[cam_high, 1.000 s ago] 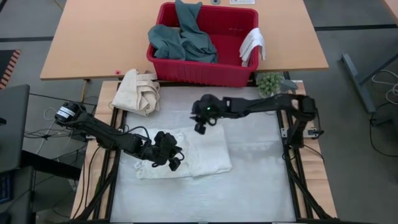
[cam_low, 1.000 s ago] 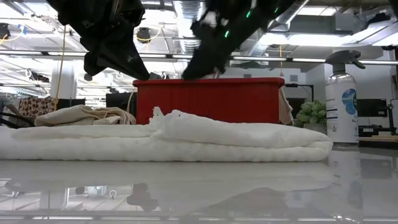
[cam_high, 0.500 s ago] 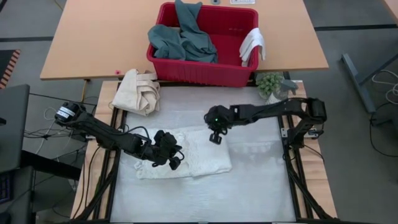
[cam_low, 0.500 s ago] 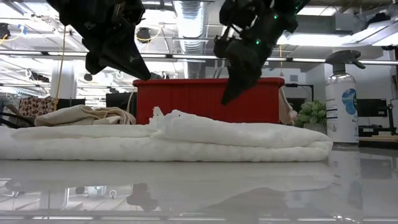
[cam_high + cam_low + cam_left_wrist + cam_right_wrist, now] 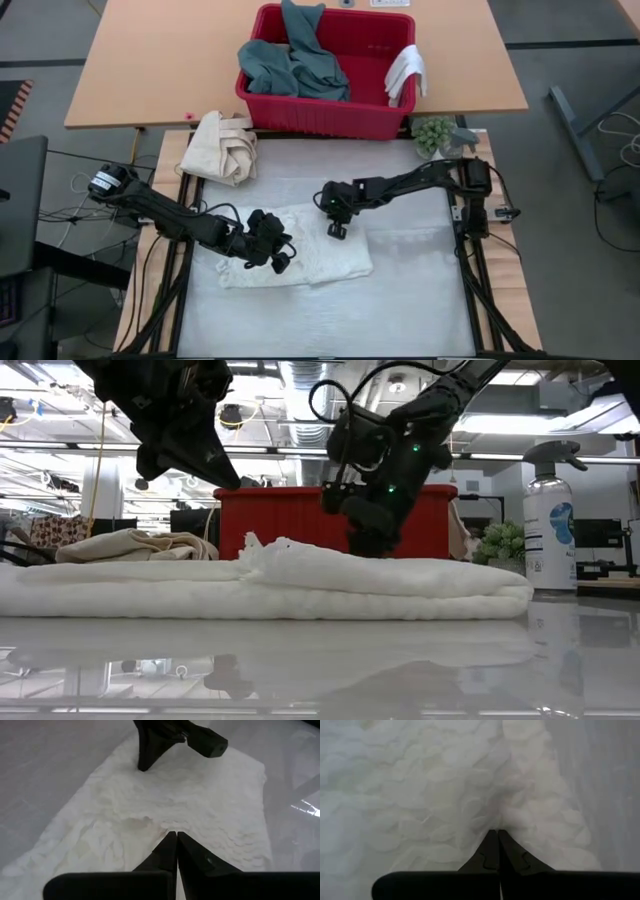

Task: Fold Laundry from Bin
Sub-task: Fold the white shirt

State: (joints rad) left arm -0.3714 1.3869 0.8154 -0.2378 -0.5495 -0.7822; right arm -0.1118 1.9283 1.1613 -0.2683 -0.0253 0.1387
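Observation:
A white textured towel (image 5: pixel 300 250) lies folded on the table's mat, left of the middle. My right gripper (image 5: pixel 337 231) is shut, and its tips are down on the towel's right half toward the far edge. Above the towel's left part, clear of it in the low view, my left gripper (image 5: pixel 281 263) hangs shut with nothing between its fingers (image 5: pixel 176 840). The red bin (image 5: pixel 262 98) stands at the far edge, holding a teal garment (image 5: pixel 295 65). A small white cloth (image 5: pixel 405 72) hangs over the bin's right rim. My right gripper sets its shut fingertips (image 5: pixel 497 837) on the towel's top layer (image 5: pixel 485 815), in the right half near the far edge. The fingers slant steeply down from the table's right and far side. The towel lies flat on the table under them.
A cream canvas bundle (image 5: pixel 225 145) lies at the mat's far left corner. A small green plant (image 5: pixel 432 133) and a spray bottle (image 5: pixel 550 520) stand at the far right. The mat shows bare to the right of the towel and along the near edge (image 5: pixel 400 300).
My right gripper has come down from above the towel's far edge toward the near edge, tipping steeper, until its tips reach the towel. The towel has kept its place and shape.

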